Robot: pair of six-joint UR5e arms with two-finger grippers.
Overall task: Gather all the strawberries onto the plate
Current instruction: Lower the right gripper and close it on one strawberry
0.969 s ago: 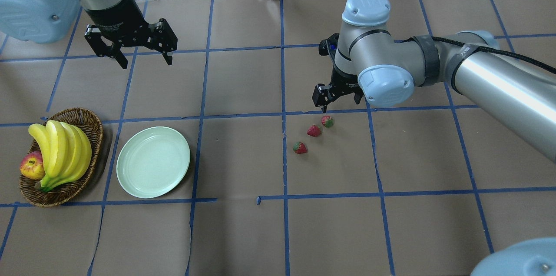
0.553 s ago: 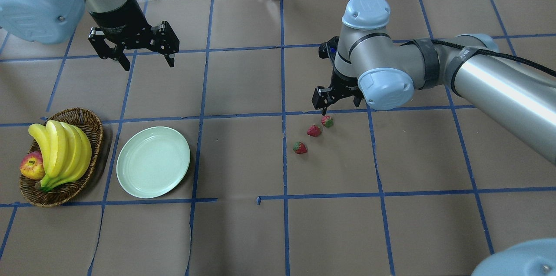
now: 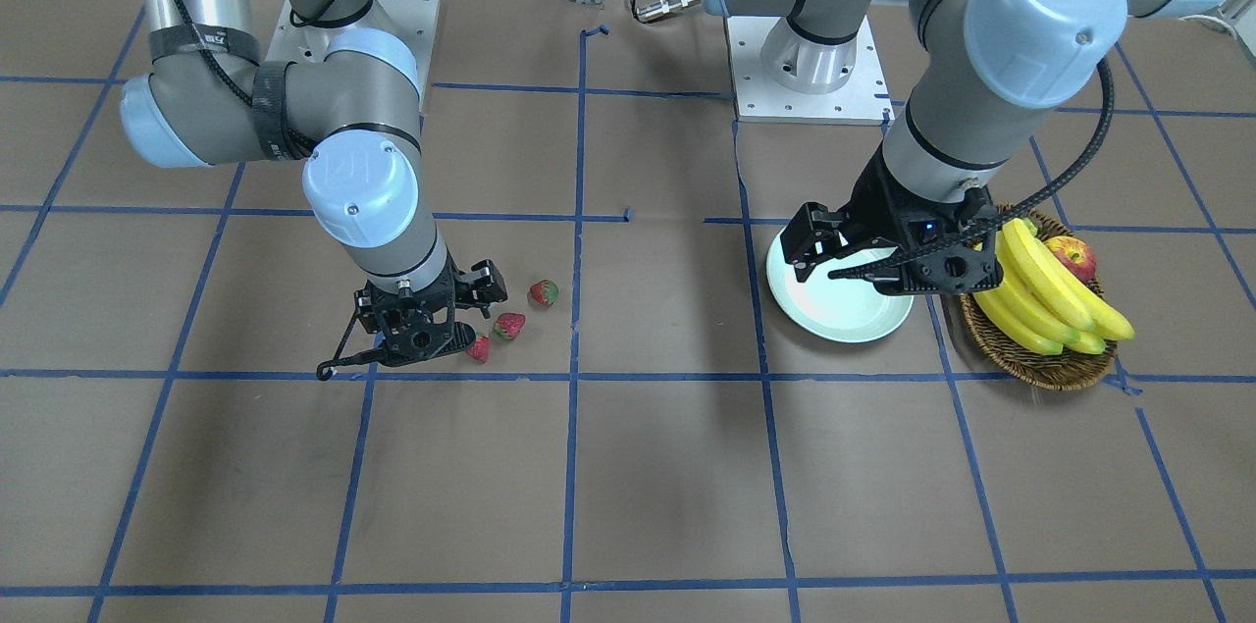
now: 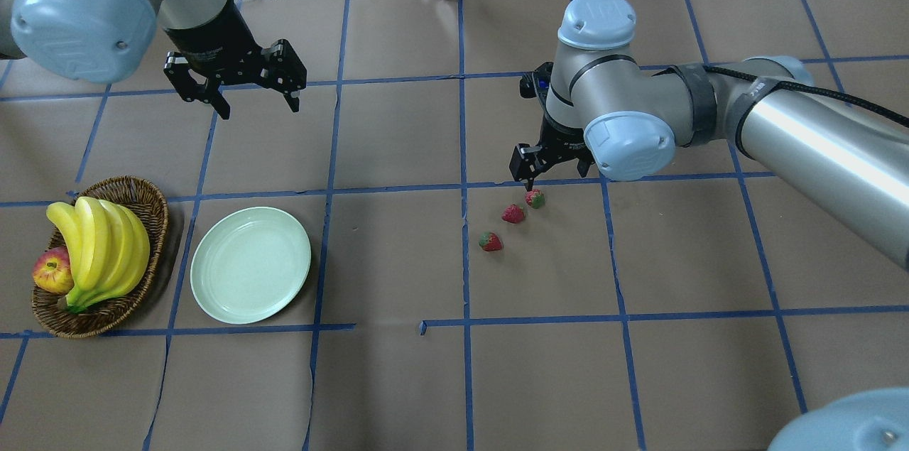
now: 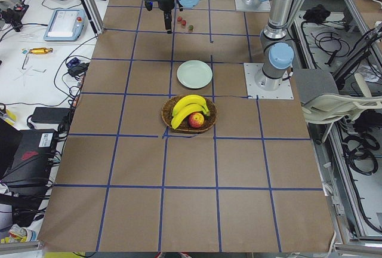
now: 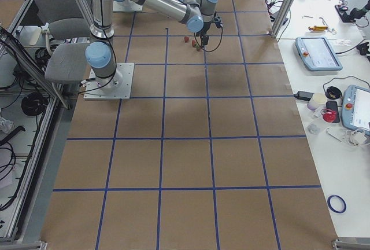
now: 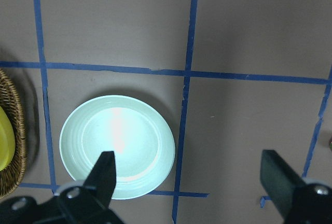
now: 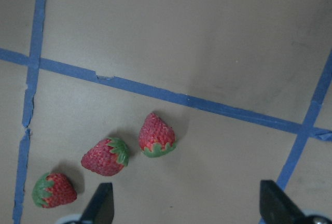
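Right now, on the overhead view, I see the three strawberries lying loose on the brown-papered table [image 4: 398, 394]. They form a short slanted row from 1 o'clock down to 7 o'clock: the top strawberry [image 4: 535, 198], the middle strawberry [image 4: 513, 214] just beside it, and the low strawberry [image 4: 490, 241] a little apart.

The right gripper [image 8: 188, 206] hangs close above the far end of that row, one dark fingertip sitting at about 11 o'clock of the top berry. My right wrist view shows its fingers [image 8: 101, 206] spread wide with nothing between them. All three berries lie toward 8 o'clock in that frame.

The plate [image 4: 250, 265] sits well apart from the berries, at 9 o'clock of them, bare and glossy. At its own 9 o'clock, just beside it, is the wicker basket [image 4: 153, 209] with the bananas [image 4: 99, 245] and an apple [image 4: 51, 270].

The left gripper [image 4: 258, 109] hovers at 12 o'clock of the plate, raised off the table, claws parted wide and holding nothing. Its wrist camera looks down on the plate.
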